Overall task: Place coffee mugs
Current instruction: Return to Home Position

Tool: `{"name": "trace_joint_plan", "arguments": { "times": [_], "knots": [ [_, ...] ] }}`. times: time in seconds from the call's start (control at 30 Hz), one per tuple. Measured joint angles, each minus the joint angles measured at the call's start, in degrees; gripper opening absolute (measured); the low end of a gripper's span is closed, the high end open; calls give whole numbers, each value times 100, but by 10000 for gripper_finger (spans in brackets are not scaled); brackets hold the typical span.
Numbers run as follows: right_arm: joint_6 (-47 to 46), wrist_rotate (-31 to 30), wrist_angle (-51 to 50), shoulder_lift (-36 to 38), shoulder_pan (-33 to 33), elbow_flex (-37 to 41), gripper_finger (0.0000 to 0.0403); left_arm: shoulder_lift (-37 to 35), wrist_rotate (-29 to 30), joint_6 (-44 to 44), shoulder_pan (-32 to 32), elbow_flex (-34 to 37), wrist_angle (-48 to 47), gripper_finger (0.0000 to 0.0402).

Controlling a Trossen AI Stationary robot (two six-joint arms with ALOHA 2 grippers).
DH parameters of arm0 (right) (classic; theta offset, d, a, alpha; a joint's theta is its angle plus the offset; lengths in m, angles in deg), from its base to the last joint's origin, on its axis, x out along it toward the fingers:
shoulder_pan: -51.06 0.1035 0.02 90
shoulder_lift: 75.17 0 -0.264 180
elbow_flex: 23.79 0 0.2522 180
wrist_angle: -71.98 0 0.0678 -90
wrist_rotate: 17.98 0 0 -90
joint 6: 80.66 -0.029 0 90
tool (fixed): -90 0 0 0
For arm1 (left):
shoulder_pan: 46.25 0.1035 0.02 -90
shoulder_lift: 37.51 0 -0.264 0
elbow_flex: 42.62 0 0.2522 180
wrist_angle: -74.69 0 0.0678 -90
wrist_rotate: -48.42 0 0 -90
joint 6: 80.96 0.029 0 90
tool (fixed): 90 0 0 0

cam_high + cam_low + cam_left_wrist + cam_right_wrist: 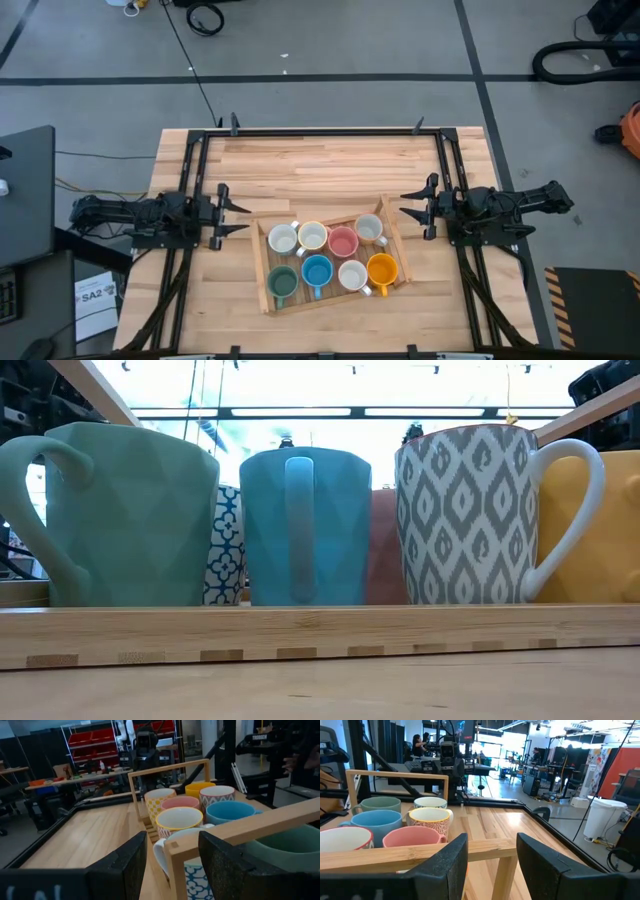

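Eight mugs stand upright in a wooden tray (262,272) at the table's middle. The far row holds a white (283,239), a cream (313,236), a pink (343,241) and a pale grey mug (369,229). The near row holds a dark green (282,283), a blue (317,271), a white (352,275) and an orange mug (382,268). My left gripper (238,216) is open and empty, level, just off the tray's left end (175,855). My right gripper (410,205) is open and empty, level, just off the tray's right end (420,852).
The tray has a raised wooden handle frame at each end (167,770) (395,775). A black metal frame (320,131) runs along the table's far edge and down both sides. Bare wood lies beyond the tray toward the far edge (320,165) and near edge (330,330).
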Motion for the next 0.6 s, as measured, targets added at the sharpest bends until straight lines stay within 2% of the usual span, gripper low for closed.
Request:
{"name": "trace_joint_plan", "arguments": {
  "times": [0.6],
  "knots": [
    [0, 0, 0, 0, 0, 0, 174, 9, 48, 0, 0, -2, -50, 185]
  ]
}}
